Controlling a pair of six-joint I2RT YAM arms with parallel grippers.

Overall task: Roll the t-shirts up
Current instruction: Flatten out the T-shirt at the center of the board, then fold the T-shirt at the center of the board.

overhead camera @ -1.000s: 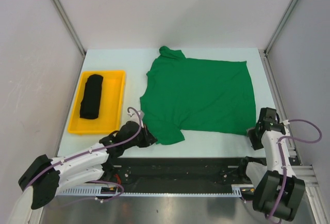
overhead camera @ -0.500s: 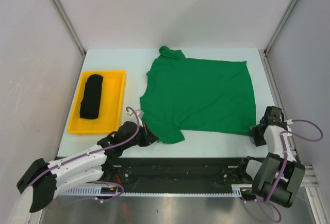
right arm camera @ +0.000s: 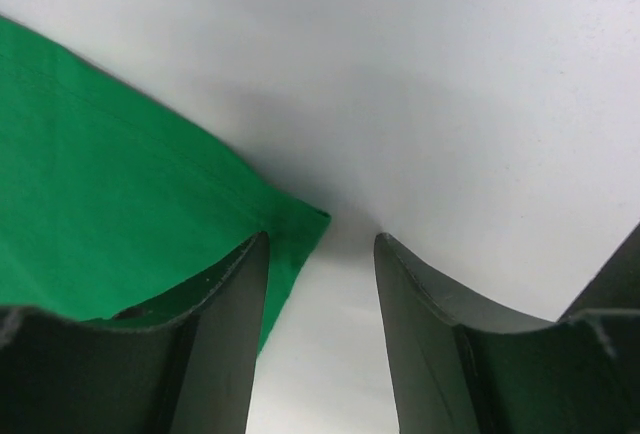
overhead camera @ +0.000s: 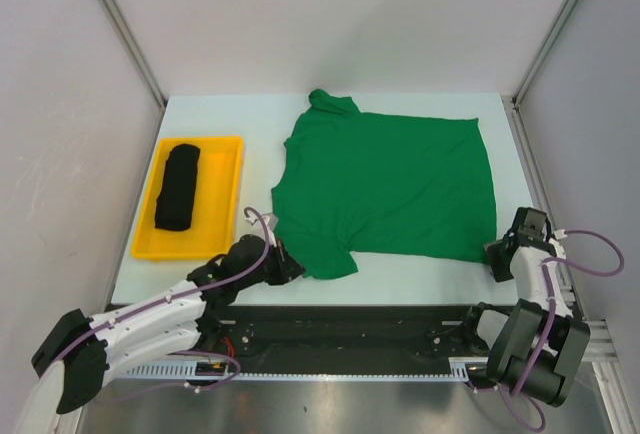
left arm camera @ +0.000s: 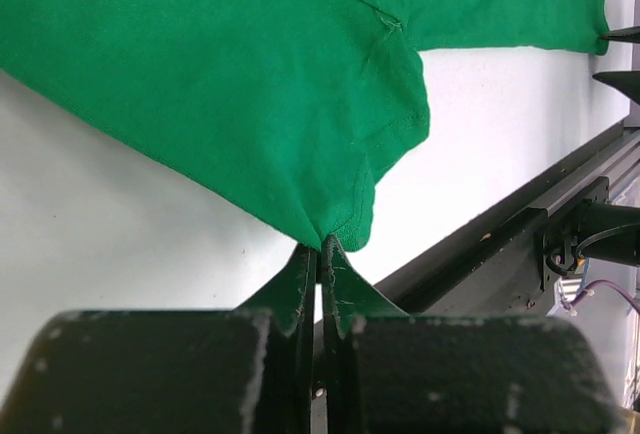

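Note:
The green t-shirt [overhead camera: 385, 184] lies spread flat on the white table. My left gripper [overhead camera: 290, 269] is shut on the edge of its near left sleeve; the left wrist view shows the green t-shirt [left arm camera: 250, 84] pinched between my left gripper's tips [left arm camera: 320, 246]. My right gripper [overhead camera: 497, 261] is open at the shirt's near right corner. In the right wrist view that corner of the green t-shirt [right arm camera: 110, 214] lies at the left finger of my right gripper [right arm camera: 320, 239], partly between the jaws. The black t-shirt [overhead camera: 178, 186] lies rolled in the yellow tray.
The yellow tray [overhead camera: 225, 199] sits at the table's left. The black rail [overhead camera: 350, 324] runs along the near edge. Grey walls close in the left, right and back.
My right gripper has shifted slightly right and down to the shirt's near right corner. My left gripper stays at the sleeve.

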